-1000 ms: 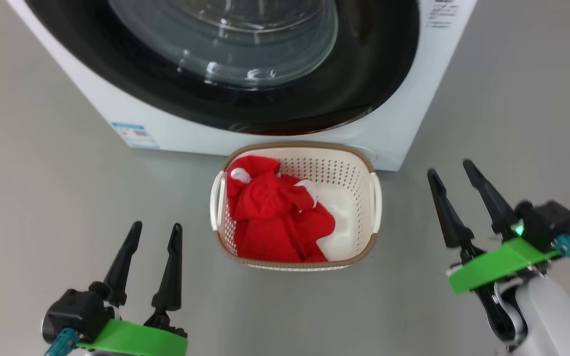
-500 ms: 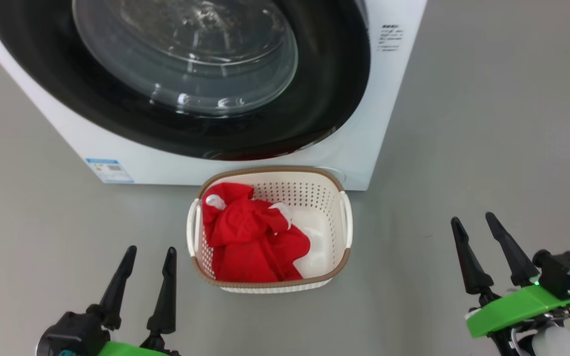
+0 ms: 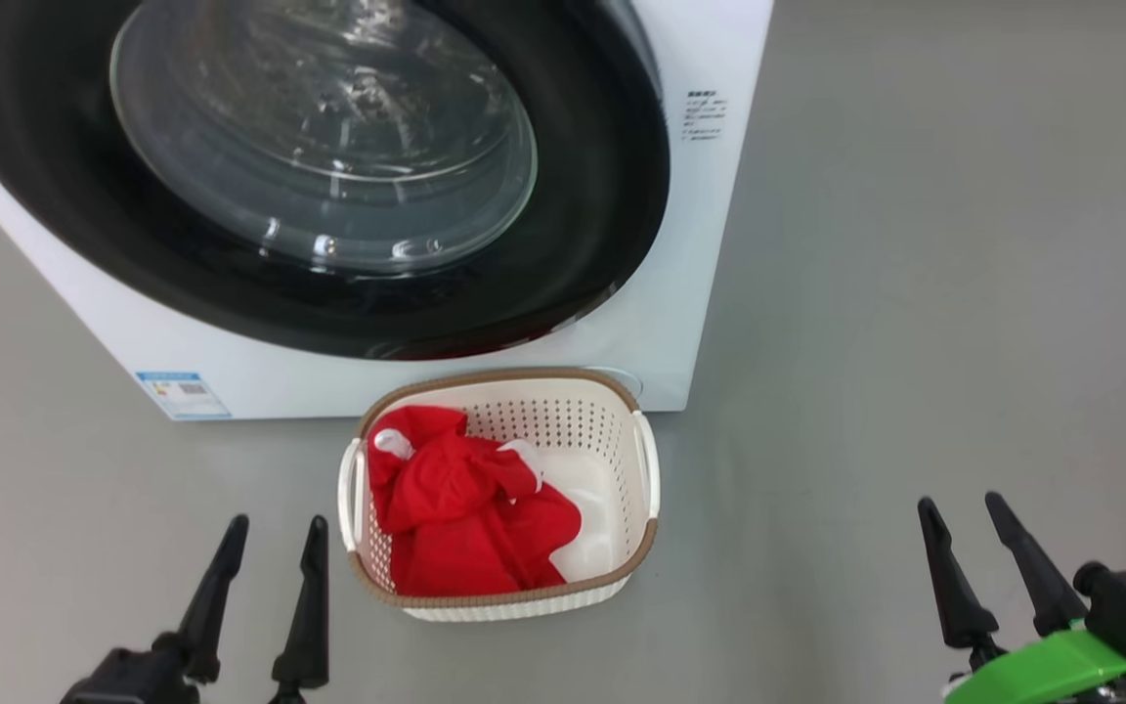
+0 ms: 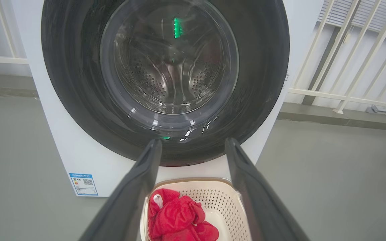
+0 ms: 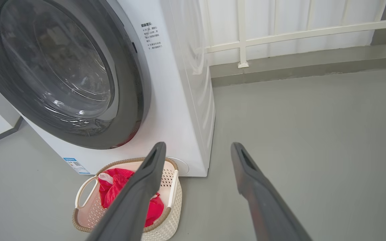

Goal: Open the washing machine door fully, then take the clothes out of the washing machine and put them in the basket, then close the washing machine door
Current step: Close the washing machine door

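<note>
Head cam up vs earlier; clothes (image 3: 460,518) in basket (image 3: 563,425); L pincer (image 3: 279,520), R pincer (image 3: 961,501) released.

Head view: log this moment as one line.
round black-rimmed washing machine door: shut | red fabric clothes: in cream perforated basket | left gripper: open, empty | right gripper: open, empty

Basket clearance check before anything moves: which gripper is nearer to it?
Left. The left gripper sits close beside the basket, on its left side; the right gripper hangs well off to its right.

washing machine door (image 3: 602,196) closed, red clothes (image 3: 455,518) heaped in cream basket (image 3: 563,420)
</note>
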{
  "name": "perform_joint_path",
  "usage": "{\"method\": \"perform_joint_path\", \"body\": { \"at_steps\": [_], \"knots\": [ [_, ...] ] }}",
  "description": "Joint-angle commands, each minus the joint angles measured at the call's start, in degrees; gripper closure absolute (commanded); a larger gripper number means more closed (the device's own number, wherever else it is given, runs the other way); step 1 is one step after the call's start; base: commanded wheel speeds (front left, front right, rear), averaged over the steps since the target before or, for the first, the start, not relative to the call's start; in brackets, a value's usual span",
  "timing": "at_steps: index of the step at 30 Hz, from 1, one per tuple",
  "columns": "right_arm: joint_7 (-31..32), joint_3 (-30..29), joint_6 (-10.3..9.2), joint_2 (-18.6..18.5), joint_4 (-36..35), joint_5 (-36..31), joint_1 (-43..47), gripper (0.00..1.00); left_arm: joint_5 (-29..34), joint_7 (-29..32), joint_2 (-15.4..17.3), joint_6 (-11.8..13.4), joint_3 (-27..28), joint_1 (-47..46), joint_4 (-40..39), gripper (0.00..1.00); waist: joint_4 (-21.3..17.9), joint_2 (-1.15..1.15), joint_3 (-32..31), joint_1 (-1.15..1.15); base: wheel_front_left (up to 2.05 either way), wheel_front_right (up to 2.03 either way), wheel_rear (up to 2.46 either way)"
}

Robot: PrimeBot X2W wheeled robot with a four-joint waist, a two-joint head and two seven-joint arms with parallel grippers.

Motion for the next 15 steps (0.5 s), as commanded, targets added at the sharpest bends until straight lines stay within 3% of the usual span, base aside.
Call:
{"method": "perform_joint_path", "body": {
  "at_steps": [1,15],
  "knots": [
    [-0.37,0.80,-0.06,-0.60,-1.50,-0.10,0.74,0.00,0.91,-0.28,0.58,-0.31,2.25,0.67,-1.82,0.00,-0.89,0.00,-1.05,0.00,0.00,0.00,0.00],
    [-0.37,-0.73,-0.06,-0.51,-2.56,-0.20,3.33,0.00,2.11,-0.28,0.58,-0.32,2.87,3.62,-2.91,0.00,-1.97,0.00,-2.63,0.00,0.00,0.00,0.00]
  ]
}}
